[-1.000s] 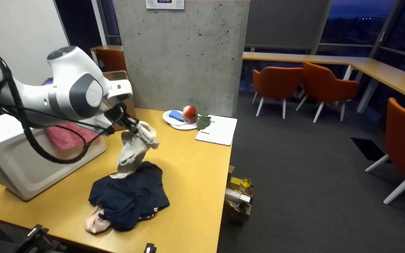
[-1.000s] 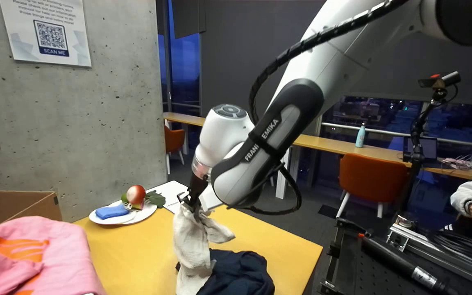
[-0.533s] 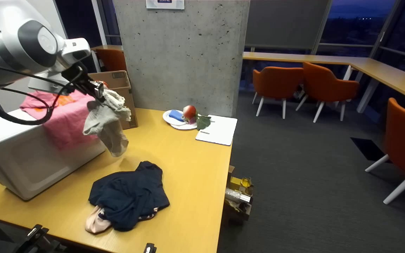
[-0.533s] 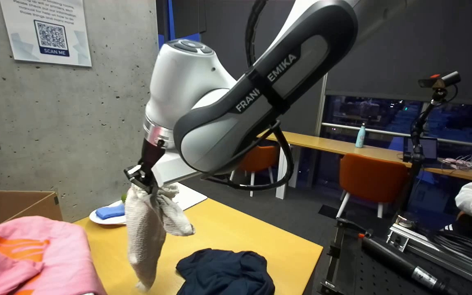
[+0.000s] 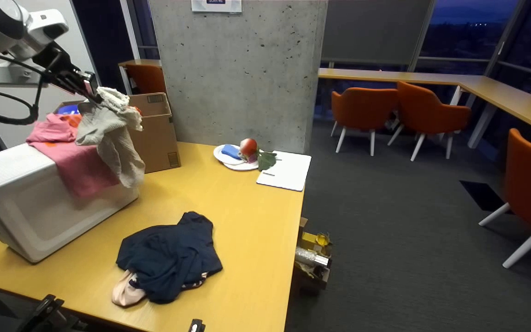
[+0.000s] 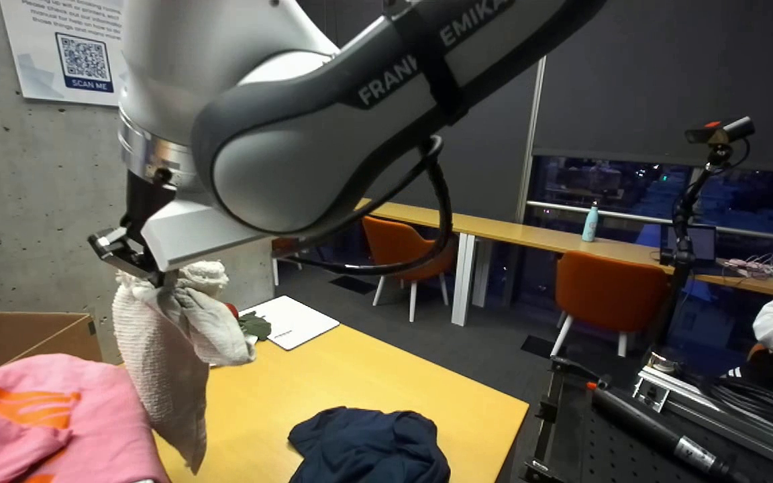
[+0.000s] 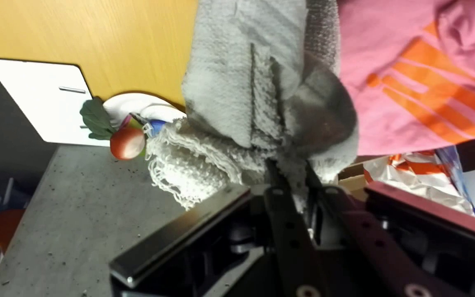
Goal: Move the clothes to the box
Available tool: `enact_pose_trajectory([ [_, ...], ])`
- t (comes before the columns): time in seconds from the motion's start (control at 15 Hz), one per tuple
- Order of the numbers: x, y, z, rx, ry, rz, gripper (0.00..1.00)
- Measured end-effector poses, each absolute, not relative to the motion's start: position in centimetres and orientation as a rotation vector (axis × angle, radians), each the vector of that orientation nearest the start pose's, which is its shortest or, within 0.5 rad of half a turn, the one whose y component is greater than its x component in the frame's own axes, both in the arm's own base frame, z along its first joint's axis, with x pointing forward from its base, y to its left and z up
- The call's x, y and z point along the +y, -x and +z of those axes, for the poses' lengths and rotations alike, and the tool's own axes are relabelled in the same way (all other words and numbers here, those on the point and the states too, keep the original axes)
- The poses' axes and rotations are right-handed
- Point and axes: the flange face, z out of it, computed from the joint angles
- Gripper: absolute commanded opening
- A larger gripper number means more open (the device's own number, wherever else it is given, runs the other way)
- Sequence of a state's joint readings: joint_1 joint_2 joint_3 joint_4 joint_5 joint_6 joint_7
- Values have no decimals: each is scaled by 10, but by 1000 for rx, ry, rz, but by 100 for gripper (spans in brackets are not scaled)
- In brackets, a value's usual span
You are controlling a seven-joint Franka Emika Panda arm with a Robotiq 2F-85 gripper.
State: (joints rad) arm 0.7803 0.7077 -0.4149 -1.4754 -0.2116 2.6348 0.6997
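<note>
My gripper [image 5: 94, 94] is shut on a grey-white cloth [image 5: 117, 150], which hangs from the fingers in front of the pink cloth [image 5: 79, 168]. In the wrist view the cloth [image 7: 229, 78] is pinched between the fingertips [image 7: 290, 169] and covers the upper middle. The pink cloth, with an orange print, lies draped over the white box [image 5: 58, 221]. A dark navy garment [image 5: 173, 258] lies crumpled on the table with a pale pink piece [image 5: 127, 293] under its edge. An open cardboard box [image 5: 155, 147] stands behind the white box; wrapped items show in it in the wrist view.
A white plate [image 5: 221, 159] with a blue sponge and a red-white vegetable [image 5: 248, 147] sits by the concrete pillar [image 5: 238, 78]. A whiteboard [image 5: 286, 171] lies at the table's edge. A black platform with tools [image 6: 628, 429] stands beside the table.
My gripper has risen and moved from above the navy garment toward the white and cardboard boxes. The grey-white cloth has lifted off the navy garment and moved along with it.
</note>
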Motion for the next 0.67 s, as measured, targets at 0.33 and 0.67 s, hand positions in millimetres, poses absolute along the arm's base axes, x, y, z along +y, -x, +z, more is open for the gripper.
enact_pose_trajectory([
  [0.33, 388, -682, 359, -39, 3078, -957, 3],
  [0.67, 440, -682, 328, -122, 3072, -920, 3],
])
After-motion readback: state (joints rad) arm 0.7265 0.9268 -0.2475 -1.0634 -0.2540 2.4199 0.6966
